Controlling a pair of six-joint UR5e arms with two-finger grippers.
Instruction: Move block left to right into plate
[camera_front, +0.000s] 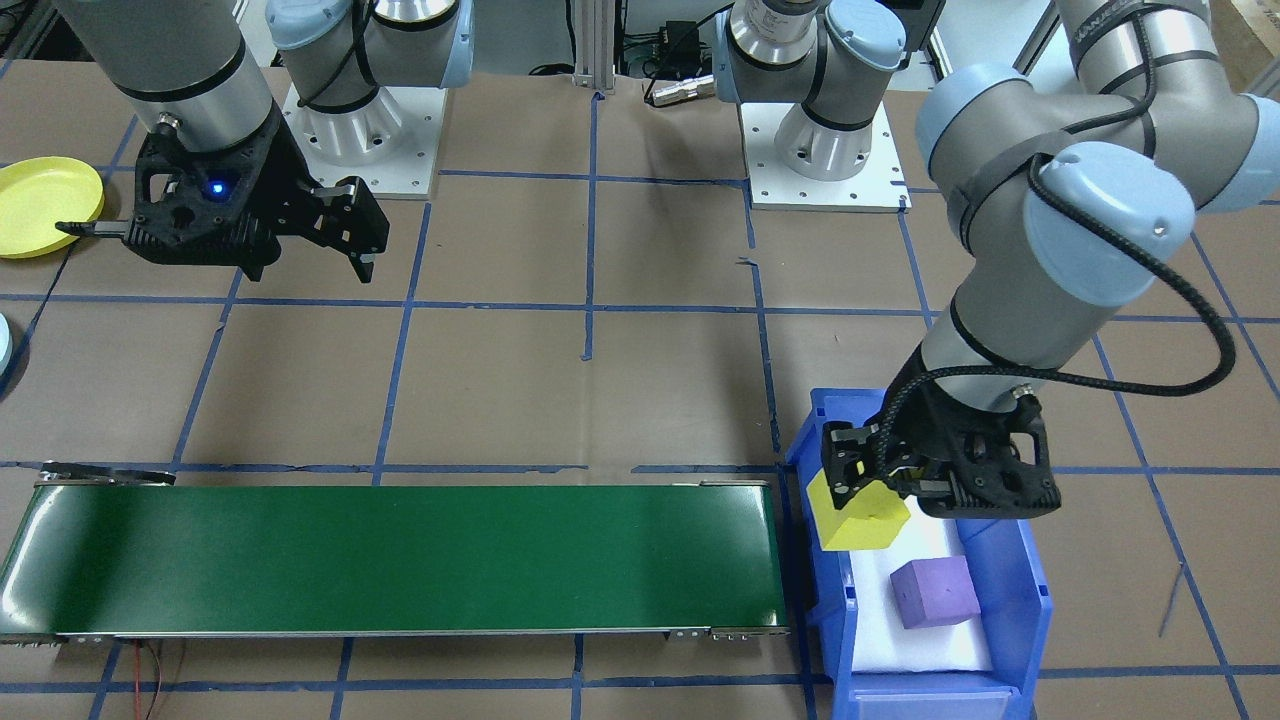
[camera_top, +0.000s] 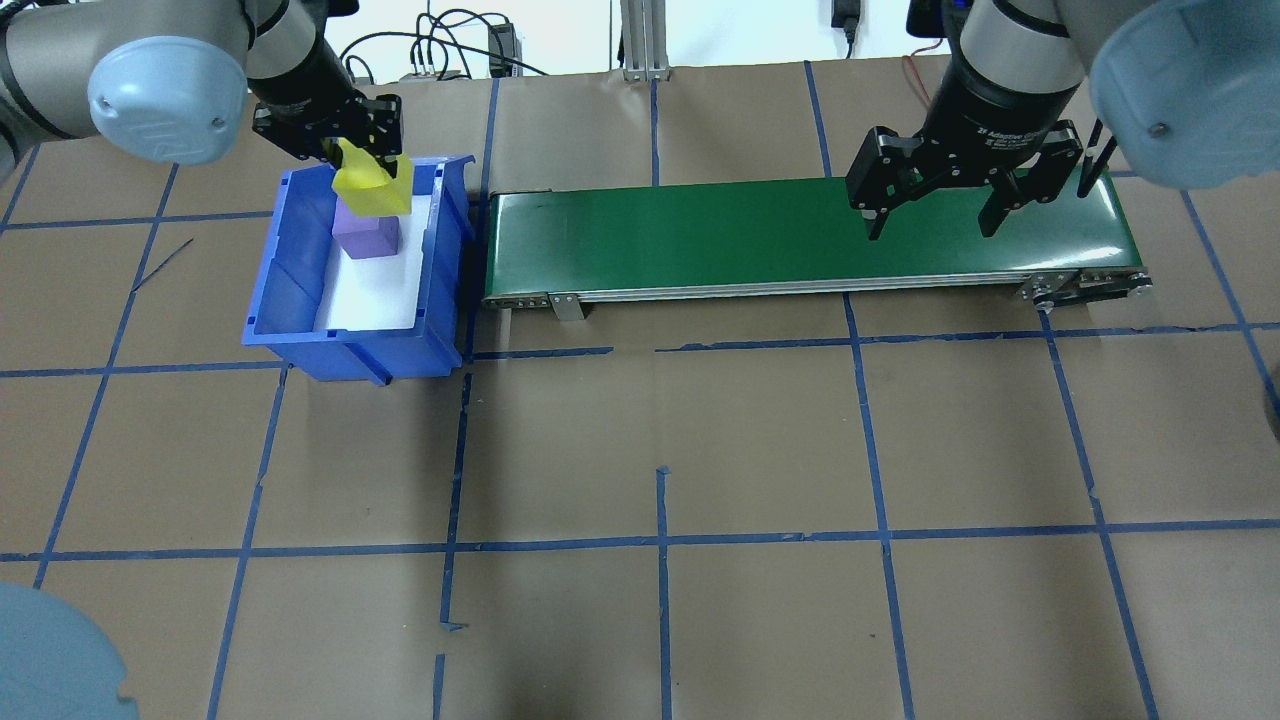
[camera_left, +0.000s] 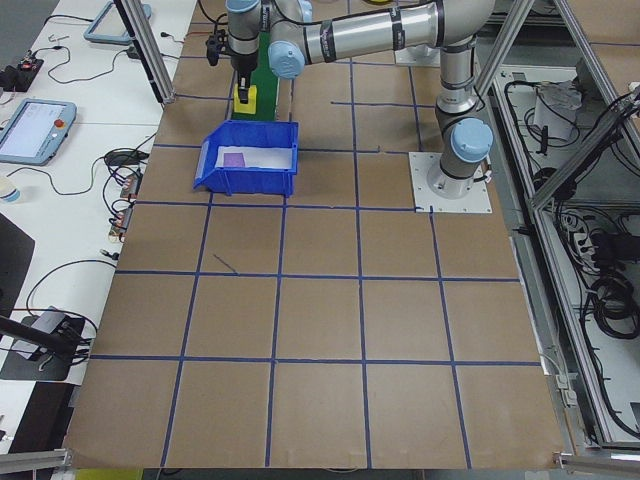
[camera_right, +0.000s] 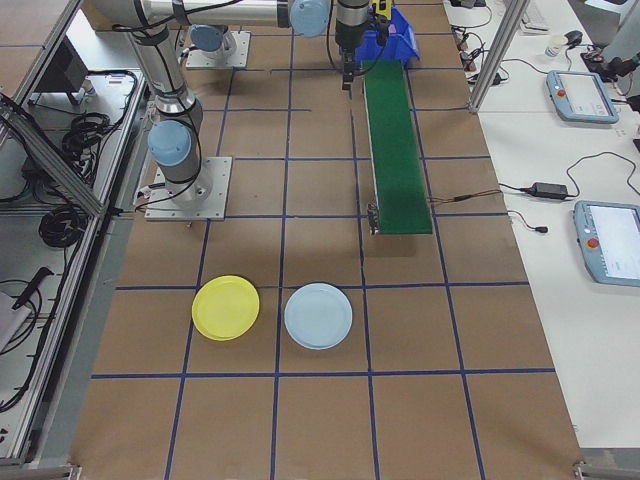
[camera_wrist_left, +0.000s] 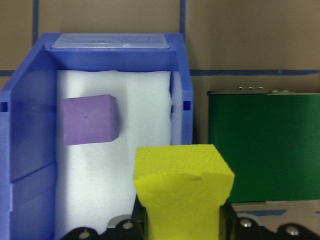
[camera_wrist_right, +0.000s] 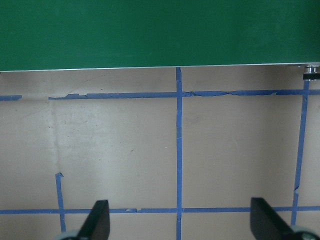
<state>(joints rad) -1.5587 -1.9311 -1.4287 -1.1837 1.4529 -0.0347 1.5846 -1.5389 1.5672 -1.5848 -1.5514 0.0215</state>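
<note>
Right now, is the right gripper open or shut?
Open. The right gripper hangs over the table beside the green conveyor belt with its fingers spread wide and nothing between them.

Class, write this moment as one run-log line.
left hand: shut on yellow block | blue bin: purple block inside | right hand: open

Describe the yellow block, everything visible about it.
The yellow block is a foam-looking cube with a soft, slightly dented surface, squeezed where it is gripped. The left tool is shut on it, holding it tilted in the air above the blue bin, near the bin's end beside the green conveyor belt. It touches only the tool's fingers; the purple block lies apart from it on the bin's white foam liner.
</note>
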